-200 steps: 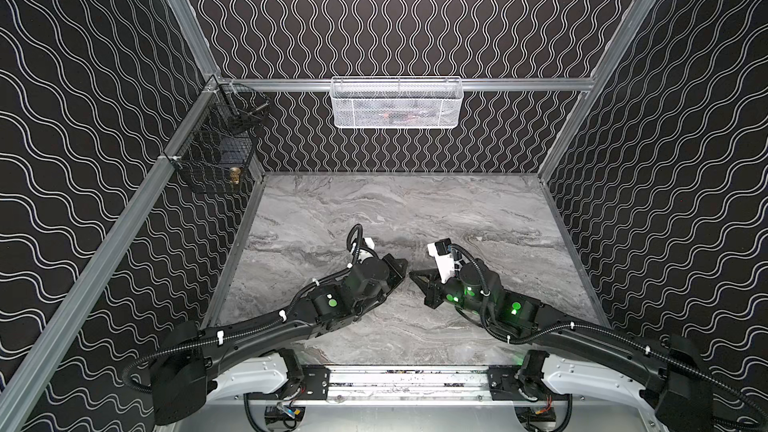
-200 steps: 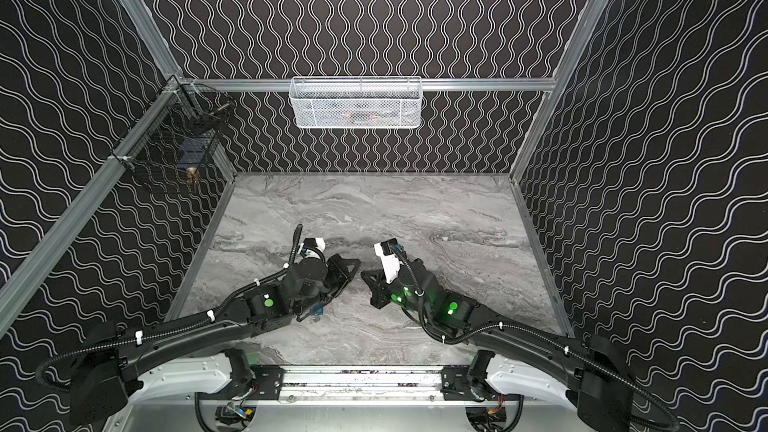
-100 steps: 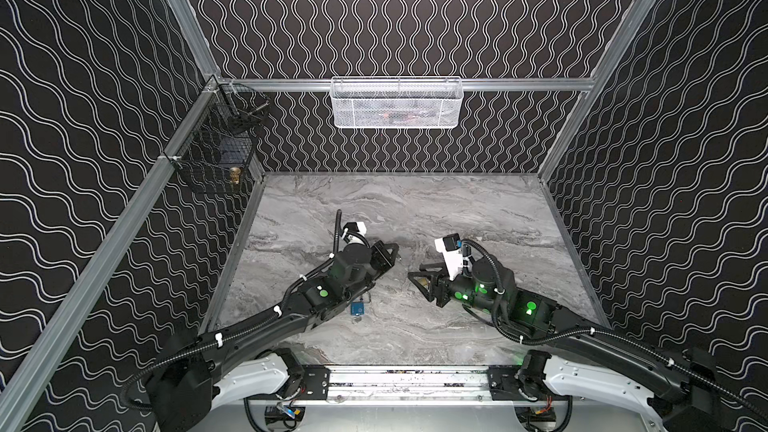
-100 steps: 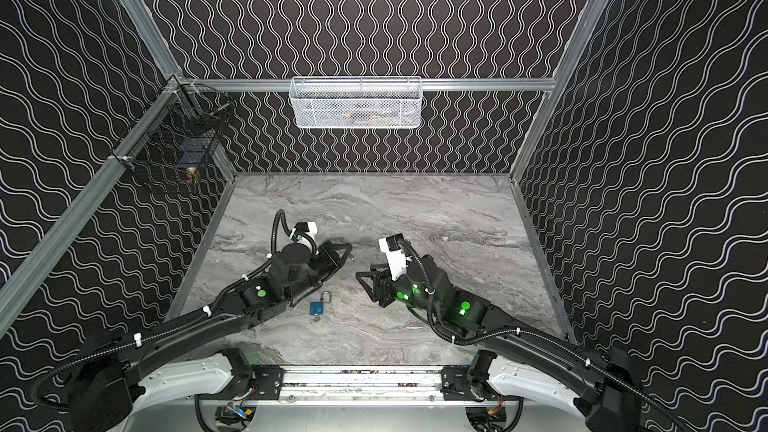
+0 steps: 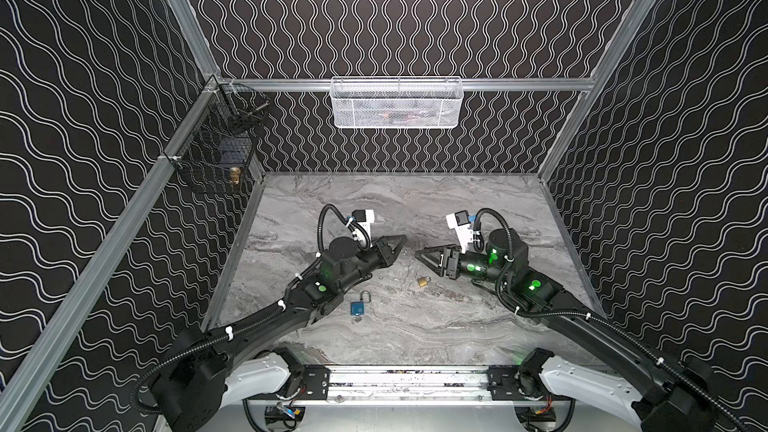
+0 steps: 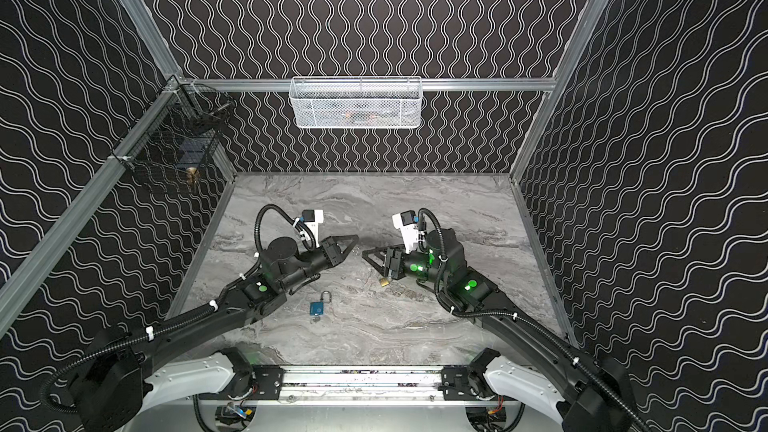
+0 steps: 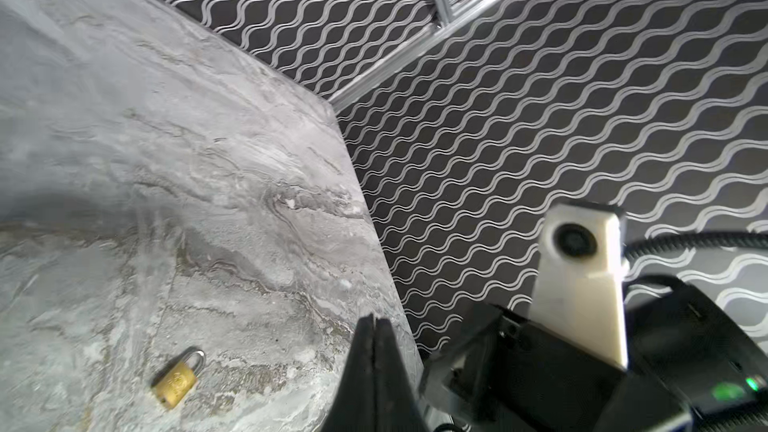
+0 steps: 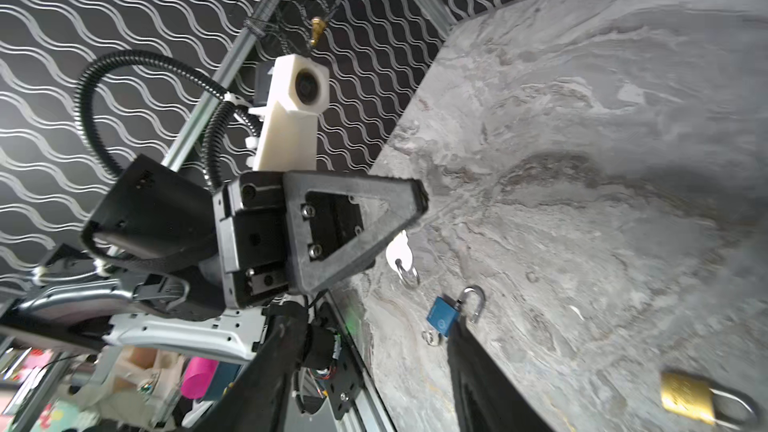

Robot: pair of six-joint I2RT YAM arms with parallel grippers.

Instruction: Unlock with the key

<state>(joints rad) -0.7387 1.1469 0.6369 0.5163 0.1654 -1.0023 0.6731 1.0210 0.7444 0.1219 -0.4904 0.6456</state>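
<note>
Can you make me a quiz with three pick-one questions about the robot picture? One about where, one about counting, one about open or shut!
1. Where is the brass padlock? A on the table near the right gripper. B hanging on the wall. C on a robot arm.
2. How many padlocks lie on the table? A one. B two. C four.
3. The right gripper's jaws are: A apart. B squeezed shut. C clamped on a padlock.
Answers: 1 A, it lies on the marble by that gripper. 2 B, the brass one and a blue padlock. 3 A, its fingers spread wide, holding nothing.
</note>
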